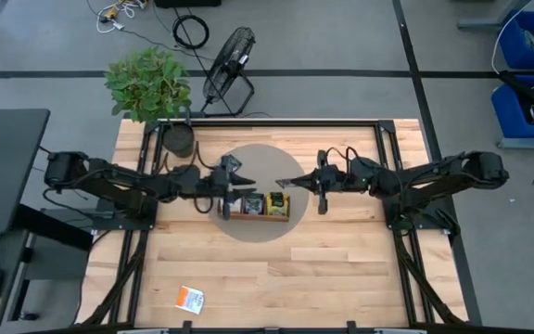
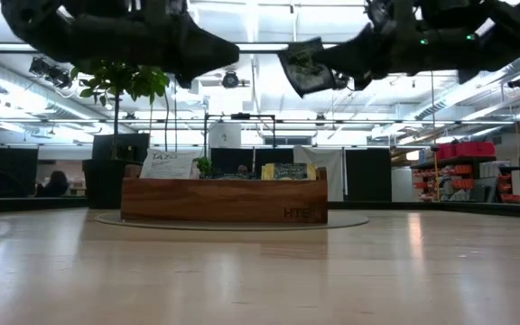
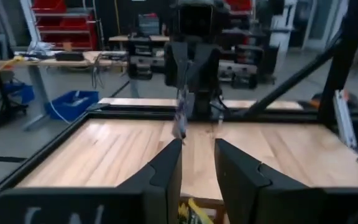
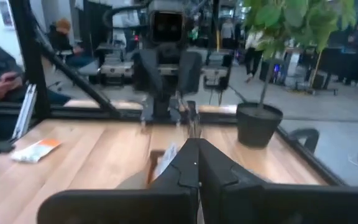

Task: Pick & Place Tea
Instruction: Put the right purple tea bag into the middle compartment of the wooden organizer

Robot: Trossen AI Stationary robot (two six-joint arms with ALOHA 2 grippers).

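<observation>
A long brown wooden tray (image 1: 247,216) (image 2: 224,200) stands on a round grey mat, with tea sachets upright in it, among them a yellow-green one (image 1: 277,202) (image 2: 289,171). One orange-and-white sachet (image 1: 190,298) (image 4: 36,150) lies flat near the table's near edge. My right gripper (image 1: 295,182) (image 4: 196,152) hovers above the tray's right end, shut on a dark sachet (image 2: 301,65). My left gripper (image 1: 241,186) (image 3: 198,155) is open above the tray's left end, facing the right one and touching nothing. My right gripper pinches the dark sachet between its two fingers by one edge (image 3: 180,102). The fingers reach roughly level from the table's right side. The sachet is lifted clear above the tray, hanging tilted below the fingertips (image 2: 330,60).
A potted plant (image 1: 178,139) (image 4: 258,124) stands at the table's far left corner. A black frame (image 1: 383,125) runs along the far edge and sides. A fan (image 1: 228,70) stands on the floor beyond. Bare wood (image 1: 341,278) lies between the tray and the near edge.
</observation>
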